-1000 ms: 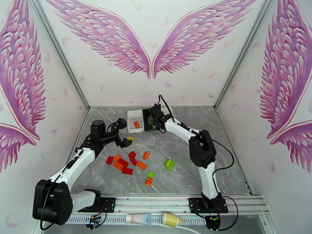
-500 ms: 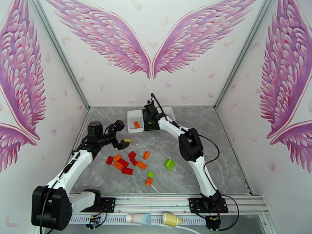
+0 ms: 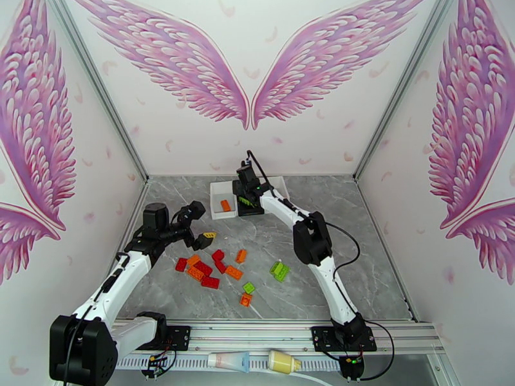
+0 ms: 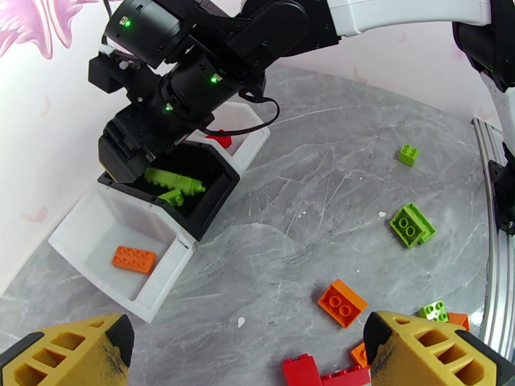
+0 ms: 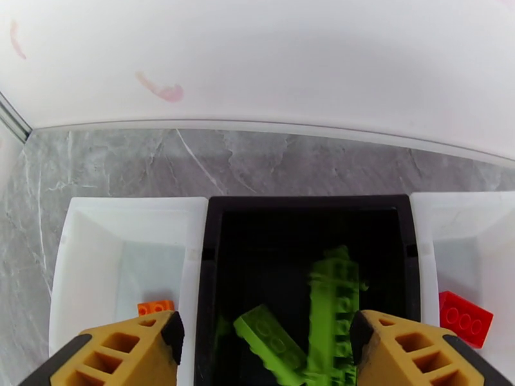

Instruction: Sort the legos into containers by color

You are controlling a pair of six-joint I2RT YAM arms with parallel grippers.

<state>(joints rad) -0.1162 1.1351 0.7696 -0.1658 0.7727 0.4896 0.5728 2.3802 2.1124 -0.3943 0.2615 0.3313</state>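
The containers stand at the back: a white box (image 3: 219,191) holding an orange lego (image 3: 225,205), a black middle box (image 3: 251,209) and a second white box (image 3: 280,184). My right gripper (image 3: 245,186) hangs over the black box (image 5: 309,207), open (image 5: 264,355). Below it a blurred green lego (image 5: 331,303) lies beside another green one (image 5: 270,342). A red lego (image 5: 465,318) sits in the right white box. My left gripper (image 3: 200,225) is open and empty (image 4: 248,355) above the loose legos: red (image 3: 203,268), orange (image 3: 234,273), green (image 3: 279,271).
Loose bricks spread over the grey table's middle, from a red one (image 3: 181,264) on the left to a green pair on the right, with a small green (image 3: 248,287) and an orange (image 3: 245,300) nearer the front. The back wall rises close behind the boxes.
My right gripper shifted left and back over the black box and opened, letting a green brick drop in. My left arm drew back slightly toward the left.
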